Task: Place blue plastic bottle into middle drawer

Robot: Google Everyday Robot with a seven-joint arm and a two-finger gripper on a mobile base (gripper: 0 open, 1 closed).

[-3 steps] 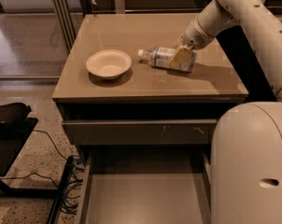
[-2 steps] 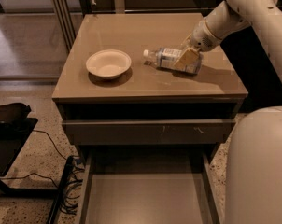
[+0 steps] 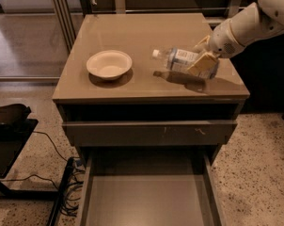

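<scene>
We find the hand (image 3: 201,62) above the counter's (image 3: 132,32) right front, gripping the blue plastic bottle (image 3: 177,58) clear of the surface. 1 bowl (image 3: 109,64) stands well apart to the left. Below, the scuffed drawer (image 3: 149,132) overhangs the rear of the middle drawer (image 3: 149,201), whose forward floor is open from above.

Taupe cabinet top (image 3: 146,32): flat, glossy, level. White bowl (image 3: 109,64) sits directly on it, left of centre, upright, shadow falling toward front edge. Blue plastic bottle (image 3: 177,58) not resting on top: held just above right half, tilted, white cap pointing toward bowl, its shadow on surface beneath. Gripper (image 3: 202,56) clamped across bottle's base end, above top near right edge. Bowl and bottle apart. Cabinet stands on speckled floor (image 3: 255,164); black cables (image 3: 43,178) lie on floor left of cabinet.
</scene>
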